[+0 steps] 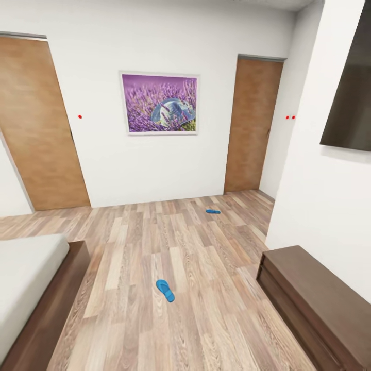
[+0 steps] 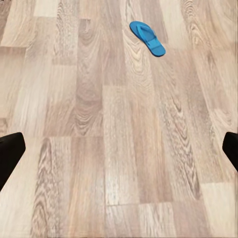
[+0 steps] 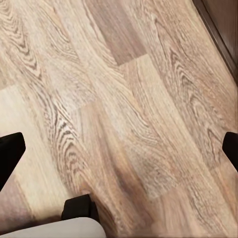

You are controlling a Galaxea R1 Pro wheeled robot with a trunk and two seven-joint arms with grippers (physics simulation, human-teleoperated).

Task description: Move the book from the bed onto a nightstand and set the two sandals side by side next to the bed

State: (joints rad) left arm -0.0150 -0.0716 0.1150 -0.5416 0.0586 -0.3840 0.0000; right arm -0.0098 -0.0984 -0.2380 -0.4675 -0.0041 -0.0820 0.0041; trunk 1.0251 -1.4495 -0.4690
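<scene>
One blue sandal (image 1: pixel 165 290) lies flat on the wood floor in the middle of the bedroom, a short way off the bed's corner. The other sandal (image 1: pixel 213 211) lies farther off, near the right-hand door. The bed (image 1: pixel 26 278) shows its pale mattress and dark frame at the lower left. In the left wrist view the near sandal (image 2: pixel 147 37) lies ahead of my left gripper (image 2: pixel 119 153), which hangs open over bare floor. My right gripper (image 3: pixel 119 151) is open too, over floorboards. The book and the nightstand are out of view.
A long low dark cabinet (image 1: pixel 314 304) stands against the right wall under a black screen (image 1: pixel 350 87); its base edge (image 3: pixel 218 29) shows in the right wrist view. Two wooden doors (image 1: pixel 38 123) (image 1: pixel 252 123) flank a purple picture (image 1: pixel 159 103) on the far wall.
</scene>
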